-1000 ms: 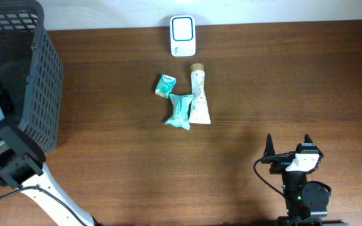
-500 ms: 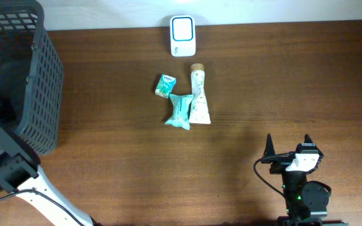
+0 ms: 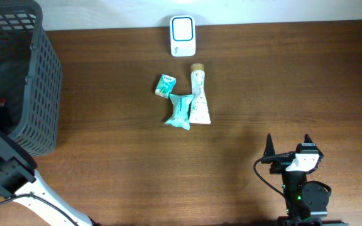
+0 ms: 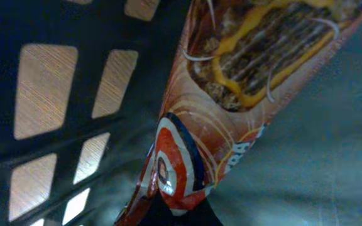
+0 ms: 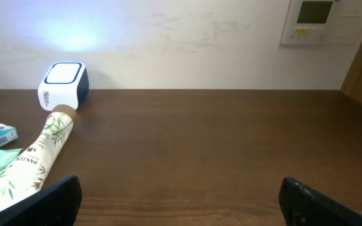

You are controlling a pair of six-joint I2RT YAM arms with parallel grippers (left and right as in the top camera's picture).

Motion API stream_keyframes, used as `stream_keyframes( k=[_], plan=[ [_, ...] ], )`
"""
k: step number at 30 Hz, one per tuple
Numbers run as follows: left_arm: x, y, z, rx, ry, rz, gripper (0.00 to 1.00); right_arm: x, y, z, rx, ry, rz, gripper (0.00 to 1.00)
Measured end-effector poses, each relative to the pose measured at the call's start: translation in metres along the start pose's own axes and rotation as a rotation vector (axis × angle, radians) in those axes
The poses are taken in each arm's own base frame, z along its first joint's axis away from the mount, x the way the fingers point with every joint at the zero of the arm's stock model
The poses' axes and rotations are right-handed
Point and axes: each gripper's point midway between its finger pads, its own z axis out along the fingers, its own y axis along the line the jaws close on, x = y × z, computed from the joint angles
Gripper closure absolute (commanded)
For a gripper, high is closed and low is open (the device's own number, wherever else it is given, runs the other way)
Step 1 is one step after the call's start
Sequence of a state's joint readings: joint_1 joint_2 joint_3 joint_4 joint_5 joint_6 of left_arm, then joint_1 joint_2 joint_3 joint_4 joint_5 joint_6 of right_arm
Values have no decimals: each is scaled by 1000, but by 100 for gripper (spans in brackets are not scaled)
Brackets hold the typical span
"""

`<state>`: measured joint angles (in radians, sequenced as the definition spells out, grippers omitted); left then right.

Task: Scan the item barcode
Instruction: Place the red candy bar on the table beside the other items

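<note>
Only the left wrist camera showed the orange snack packet down inside the grey basket, with the left jaws pinched shut on its end. From above, the right jaws stood wide open and empty over the worktop, far from the scanner.

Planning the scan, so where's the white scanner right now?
In the overhead view the white scanner sits centrally at the far edge of the table, just beyond the tube.

Mock shop checkout: scanner, basket, toiletries on wood table
</note>
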<state>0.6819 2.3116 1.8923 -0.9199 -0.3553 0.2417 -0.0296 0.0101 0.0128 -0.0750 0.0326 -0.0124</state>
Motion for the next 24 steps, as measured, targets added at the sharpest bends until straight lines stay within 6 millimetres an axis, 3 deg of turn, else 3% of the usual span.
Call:
stream_keyframes(
  k=[4,7,8,9,12,15,16,18,20,22,24],
  plan=[
    [-7,-20,-22,74,-41,-11,100,0,0,0,0,0,1,1],
    [-36,-33,-85,153,-198,-17,100,0,0,0,0,0,0,1],
    [-50,-35,-126,186,-298,-23,100,0,0,0,0,0,0,1],
    [-59,-37,-155,211,-370,-30,100,0,0,0,0,0,0,1],
    [-81,-35,-290,336,-711,-112,100,0,0,0,0,0,1,1],
    [-75,-34,-376,482,-906,-193,100,0,0,0,0,0,0,1],
    [-66,-41,-414,605,-966,-225,100,0,0,0,0,0,1,1],
    [-47,-61,-458,787,-991,-241,100,0,0,0,0,0,1,1],
    [-34,-86,-477,932,-948,-234,100,0,0,0,0,0,0,1],
    [2,-161,-497,1132,-799,-83,100,0,0,0,0,0,0,1],
    [23,-202,-506,1193,-725,0,100,0,0,0,0,0,0,1]
  ],
)
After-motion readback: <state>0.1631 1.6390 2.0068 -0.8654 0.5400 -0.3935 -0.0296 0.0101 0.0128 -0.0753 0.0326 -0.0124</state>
